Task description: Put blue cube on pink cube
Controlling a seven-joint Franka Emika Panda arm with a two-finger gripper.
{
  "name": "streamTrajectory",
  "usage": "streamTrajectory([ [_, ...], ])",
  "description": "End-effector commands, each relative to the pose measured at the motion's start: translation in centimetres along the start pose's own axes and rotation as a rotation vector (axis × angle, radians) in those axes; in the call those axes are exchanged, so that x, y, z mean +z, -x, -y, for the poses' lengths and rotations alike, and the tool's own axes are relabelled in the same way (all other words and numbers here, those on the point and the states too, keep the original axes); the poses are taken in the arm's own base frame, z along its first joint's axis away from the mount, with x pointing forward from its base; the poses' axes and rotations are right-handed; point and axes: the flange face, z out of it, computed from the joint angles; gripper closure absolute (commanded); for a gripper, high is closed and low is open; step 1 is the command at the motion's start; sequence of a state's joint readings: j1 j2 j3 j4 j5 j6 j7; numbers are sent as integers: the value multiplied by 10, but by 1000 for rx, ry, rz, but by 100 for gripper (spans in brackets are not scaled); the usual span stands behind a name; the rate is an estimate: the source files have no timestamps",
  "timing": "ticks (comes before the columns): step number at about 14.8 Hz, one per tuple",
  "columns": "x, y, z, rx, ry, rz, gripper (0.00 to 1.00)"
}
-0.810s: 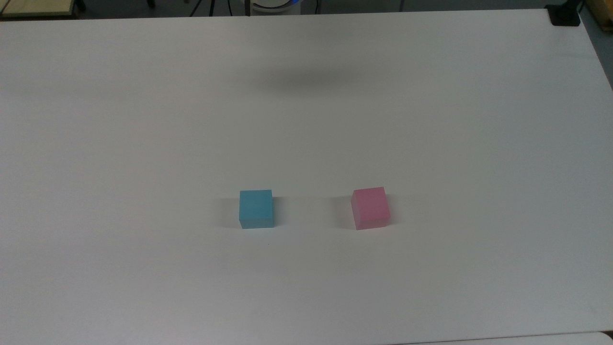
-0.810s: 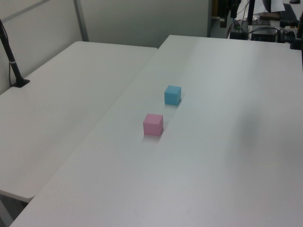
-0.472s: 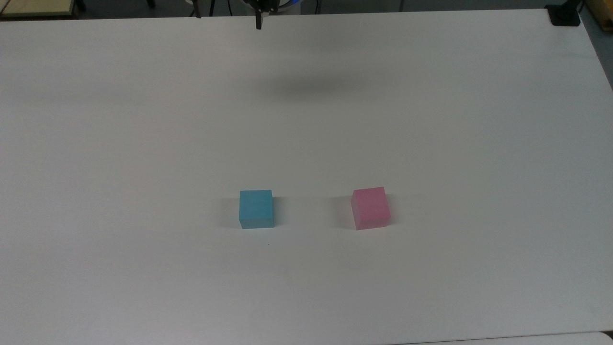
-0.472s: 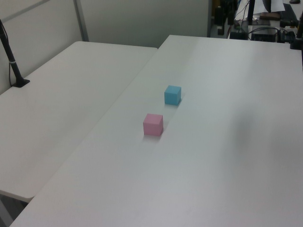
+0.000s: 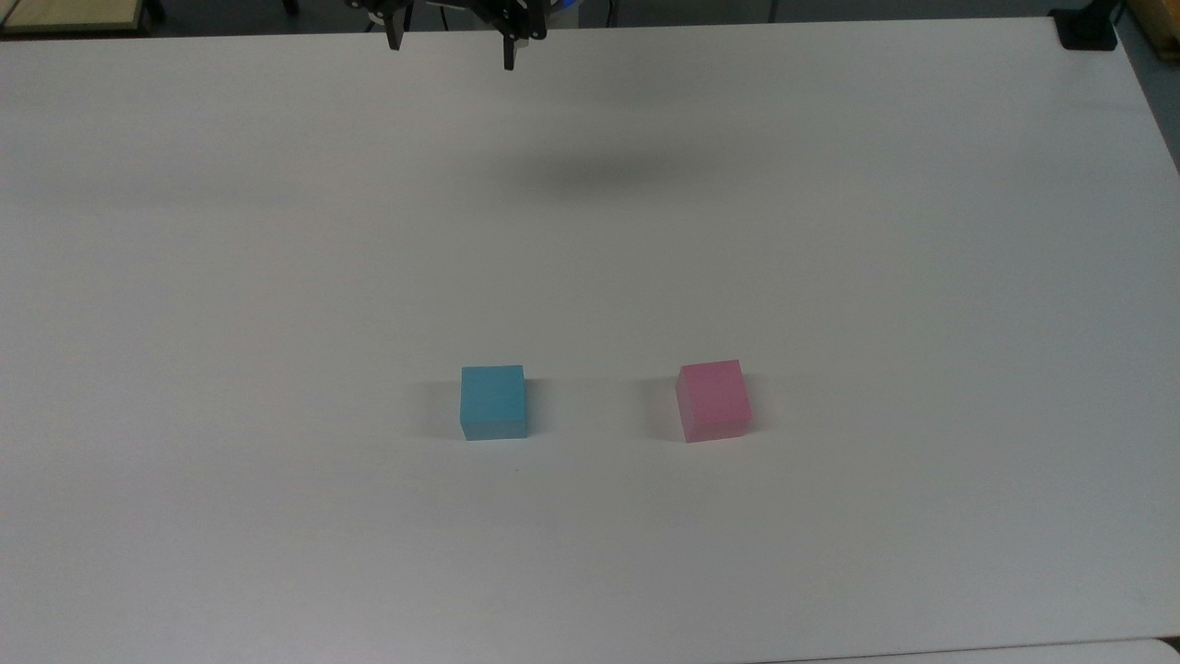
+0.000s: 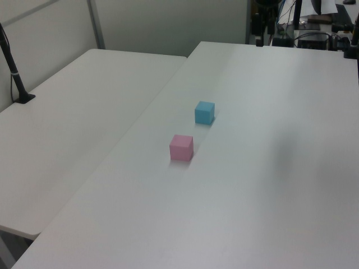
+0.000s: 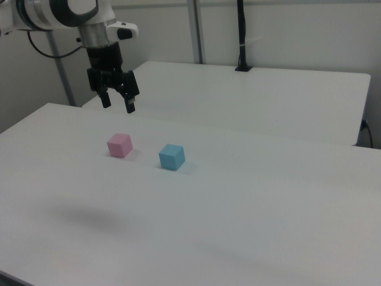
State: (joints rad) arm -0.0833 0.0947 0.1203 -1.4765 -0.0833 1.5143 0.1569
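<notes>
Tool [image 7: 118,106]: whole in right view, fingers apart, empty, high above desk [image 5: 830,277]. Blue cube [image 5: 494,402], pink cube [image 5: 713,400]: mid-desk, apart. Black post [image 7: 241,36] on neighbouring table.

The gripper [image 7: 118,105] hangs in the air at the right view's upper left, its two dark fingers [image 7: 129,105] spread apart with nothing between them. Below it, on the white table [image 7: 250,226], the pink cube [image 7: 119,145] sits to the left and the blue cube [image 7: 171,157] just to its right, apart from each other. A second white table [image 7: 268,95] stands farther back.
</notes>
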Motion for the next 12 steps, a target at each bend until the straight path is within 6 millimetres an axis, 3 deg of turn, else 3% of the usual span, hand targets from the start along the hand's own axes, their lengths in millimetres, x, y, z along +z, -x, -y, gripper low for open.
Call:
streamTrajectory([
  [1,-6,7,2,-51,-12,0,0],
  [12,-1,8,12,-90,-12,13,0],
])
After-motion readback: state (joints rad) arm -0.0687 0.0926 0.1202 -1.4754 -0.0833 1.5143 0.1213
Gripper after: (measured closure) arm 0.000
